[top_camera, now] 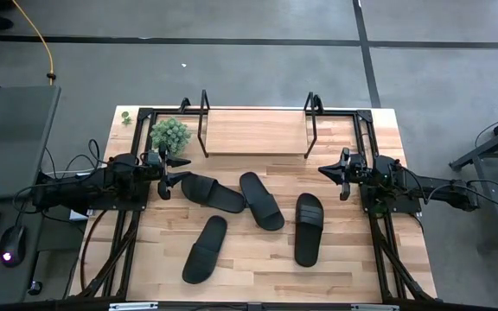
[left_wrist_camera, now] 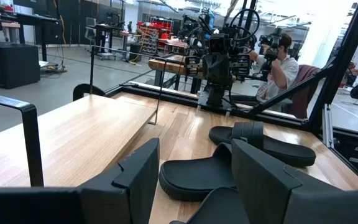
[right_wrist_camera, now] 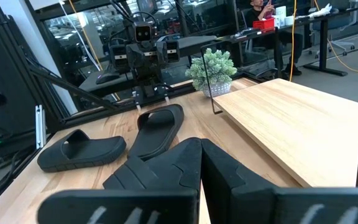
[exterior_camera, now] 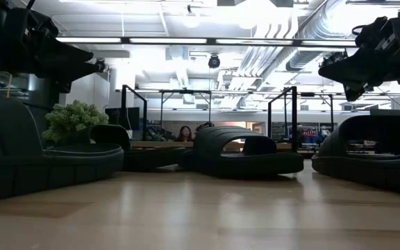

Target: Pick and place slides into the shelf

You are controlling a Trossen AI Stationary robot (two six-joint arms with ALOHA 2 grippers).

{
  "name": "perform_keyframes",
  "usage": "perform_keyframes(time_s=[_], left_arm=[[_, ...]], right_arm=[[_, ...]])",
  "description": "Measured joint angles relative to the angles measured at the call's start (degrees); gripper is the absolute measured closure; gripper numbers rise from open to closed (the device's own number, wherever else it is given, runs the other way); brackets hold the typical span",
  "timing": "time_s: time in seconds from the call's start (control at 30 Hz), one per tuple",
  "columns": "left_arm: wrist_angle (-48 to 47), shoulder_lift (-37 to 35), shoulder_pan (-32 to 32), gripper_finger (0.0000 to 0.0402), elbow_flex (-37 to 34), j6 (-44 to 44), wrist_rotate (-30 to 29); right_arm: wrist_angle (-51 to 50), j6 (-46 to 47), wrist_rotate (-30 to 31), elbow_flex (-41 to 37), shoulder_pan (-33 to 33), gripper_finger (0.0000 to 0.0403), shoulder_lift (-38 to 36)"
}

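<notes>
High view showed the left end effector (top_camera: 180,167) with fingers partly open and holding nothing, poised over the table (top_camera: 353,259) at the left edge, just beside the nearest slide (top_camera: 213,193). The right end effector (top_camera: 326,170) was pinched fully closed, empty, at the right edge. Four black slides lay scattered on the light wood table between both arms. A small green plant (top_camera: 169,133) stood by the shelf's left end. The shelf (top_camera: 258,132), at the table's far side, held nothing. Grey concrete floor (top_camera: 258,69) surrounded the table; a person (left_wrist_camera: 281,62) sat in the workshop beyond.
</notes>
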Motion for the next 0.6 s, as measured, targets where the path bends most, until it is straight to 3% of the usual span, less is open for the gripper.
perform_keyframes(time_s=[0.6], left_arm=[[0.02, 0.0, -0.02, 0.0218, 0.0, -3.15, -0.24]], right_arm=[[1.05, -1.49, 0.02, 0.0, 0.0, 0.0402, 0.0]])
